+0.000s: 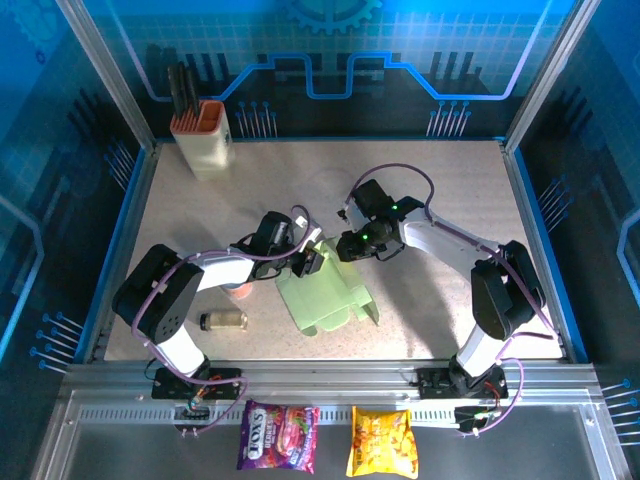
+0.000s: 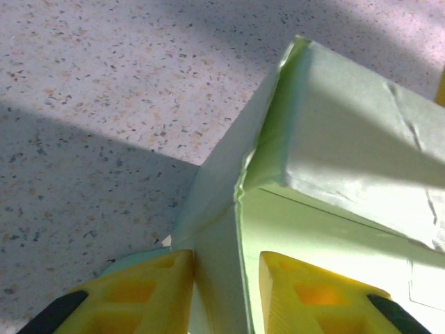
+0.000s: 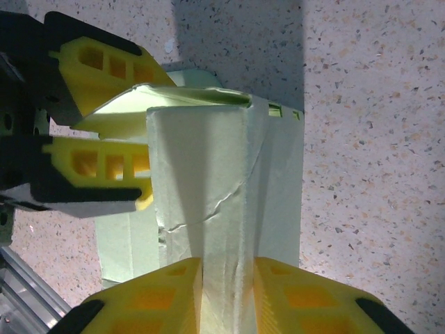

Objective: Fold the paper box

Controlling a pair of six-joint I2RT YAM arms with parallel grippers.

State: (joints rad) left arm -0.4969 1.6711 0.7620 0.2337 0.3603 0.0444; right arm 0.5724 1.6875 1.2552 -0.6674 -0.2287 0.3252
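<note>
The paper box is pale mint-green cardboard, partly folded, lying at the table's middle with its far end raised between both grippers. My left gripper stands at its far left corner. In the left wrist view the left gripper is open around an upright wall of the paper box; the left finger touches it and the right finger stands a little off. In the right wrist view my right gripper is partly open around a creased, doubled wall of the paper box. From above, the right gripper meets the box's far edge.
A cream holder with an orange rim stands at the back left. A small jar lies on its side near the left arm, and a pink object sits under that arm. Two snack bags lie on the front rail.
</note>
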